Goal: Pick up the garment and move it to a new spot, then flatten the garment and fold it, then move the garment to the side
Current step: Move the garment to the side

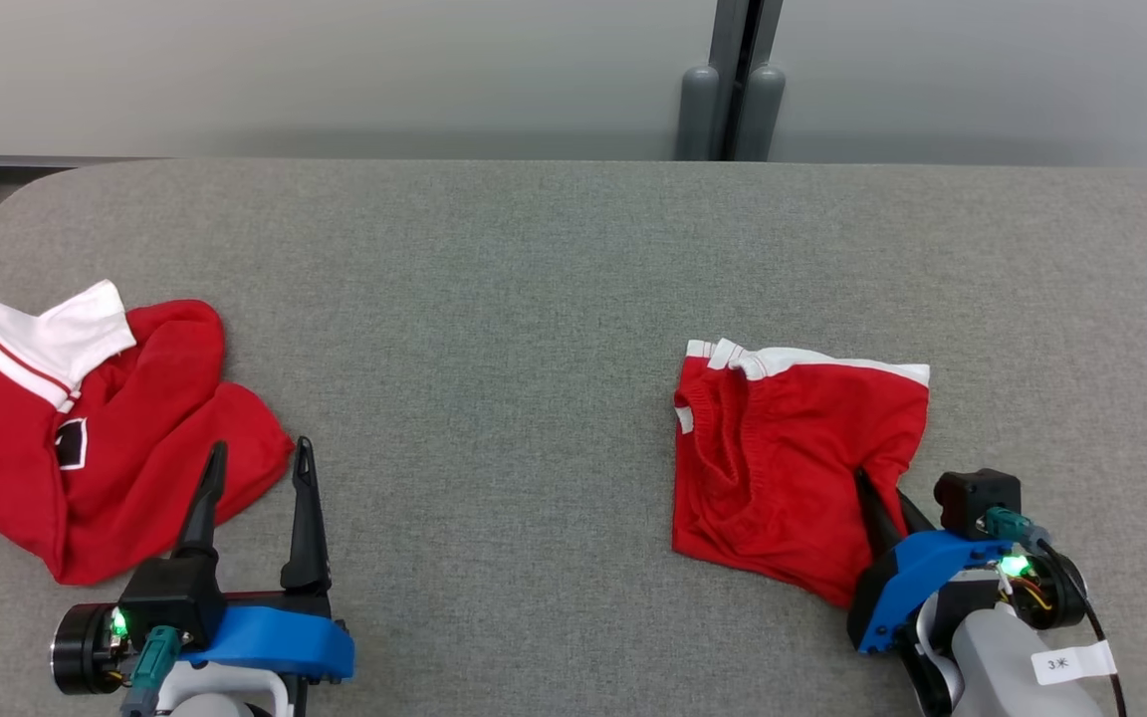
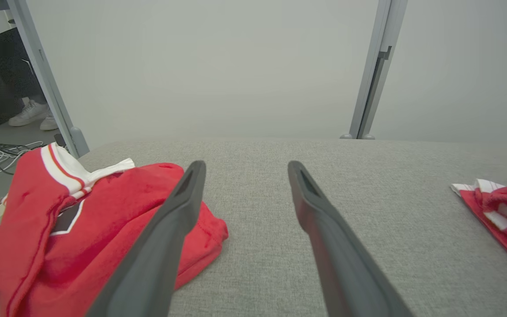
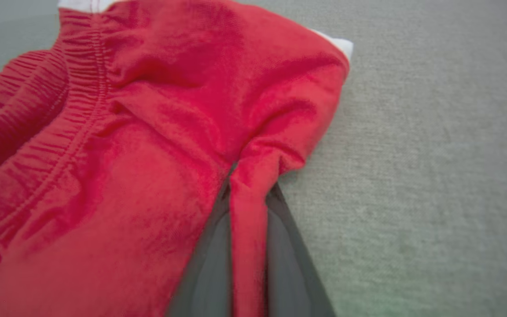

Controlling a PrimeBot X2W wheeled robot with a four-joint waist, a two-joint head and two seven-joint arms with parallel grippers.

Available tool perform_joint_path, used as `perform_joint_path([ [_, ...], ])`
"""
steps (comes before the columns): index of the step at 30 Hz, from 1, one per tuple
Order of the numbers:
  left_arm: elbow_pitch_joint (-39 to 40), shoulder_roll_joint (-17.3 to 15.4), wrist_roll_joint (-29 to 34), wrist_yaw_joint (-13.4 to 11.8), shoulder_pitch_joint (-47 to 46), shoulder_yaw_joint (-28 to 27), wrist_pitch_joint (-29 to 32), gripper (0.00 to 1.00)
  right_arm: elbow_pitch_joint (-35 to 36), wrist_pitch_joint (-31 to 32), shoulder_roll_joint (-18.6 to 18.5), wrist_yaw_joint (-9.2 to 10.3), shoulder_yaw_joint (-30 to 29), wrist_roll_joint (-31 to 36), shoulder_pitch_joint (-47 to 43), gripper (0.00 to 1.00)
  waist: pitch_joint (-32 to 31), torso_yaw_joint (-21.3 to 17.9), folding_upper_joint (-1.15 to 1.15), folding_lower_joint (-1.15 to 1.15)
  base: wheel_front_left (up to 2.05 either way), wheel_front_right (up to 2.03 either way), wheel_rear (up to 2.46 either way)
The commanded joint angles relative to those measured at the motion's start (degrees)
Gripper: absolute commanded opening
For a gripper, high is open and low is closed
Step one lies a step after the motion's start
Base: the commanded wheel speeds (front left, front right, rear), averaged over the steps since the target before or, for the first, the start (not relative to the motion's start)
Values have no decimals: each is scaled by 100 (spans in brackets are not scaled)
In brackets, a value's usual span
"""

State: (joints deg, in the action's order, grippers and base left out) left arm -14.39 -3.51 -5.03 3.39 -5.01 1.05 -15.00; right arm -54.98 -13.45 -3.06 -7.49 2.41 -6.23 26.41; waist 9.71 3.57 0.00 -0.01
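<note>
I see the red shorts [image 1: 783, 448], white-trimmed with a gathered waistband, lying crumpled on the right of the grey table [image 1: 534, 299]. My right gripper [image 1: 880, 490] pinches a fold of them; my left gripper [image 1: 261, 448] is spread wide.

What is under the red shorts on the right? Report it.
Grey table surface shows around the red shorts; whatever lies beneath is covered. The right hand pinches a fold at their near edge.

surface: grey fabric table [image 1: 494, 329] | left edge: crumpled red-and-white top [image 1: 135, 448] | right: red shorts [image 1: 783, 448], white-trimmed
</note>
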Motion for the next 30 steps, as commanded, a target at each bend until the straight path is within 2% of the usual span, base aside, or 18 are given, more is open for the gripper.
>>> perform_joint_path([
  [1, 6, -6, 13, 3, -53, -2, -26, 100, -82, -5, 3, -2, 27, -37, 15, 0, -4, -25, 0, 1, 0, 0, 0],
  [6, 57, -9, 5, 16, -16, -33, -25, 100, -7, -125, -221, 2, 57, -23, 159, 0, 34, -244, 0, 1, 0, 0, 0],
  [18, 265, -91, 111, 100, -470, 14, -22, 100, 515, -174, -929, 0, -12, -160, 174, 0, 655, -1214, 0, 1, 0, 0, 0],
  [23, 385, -189, 171, 102, -772, 17, -21, 100, 797, -178, -1026, 0, -112, -251, 120, 0, 998, -1522, 0, 1, 0, 0, 0],
  [30, 447, -341, 191, 144, -1081, -31, -22, 100, 1219, -180, -982, 0, -179, -228, 126, 0, 1256, -1658, 0, 1, 0, 0, 0],
])
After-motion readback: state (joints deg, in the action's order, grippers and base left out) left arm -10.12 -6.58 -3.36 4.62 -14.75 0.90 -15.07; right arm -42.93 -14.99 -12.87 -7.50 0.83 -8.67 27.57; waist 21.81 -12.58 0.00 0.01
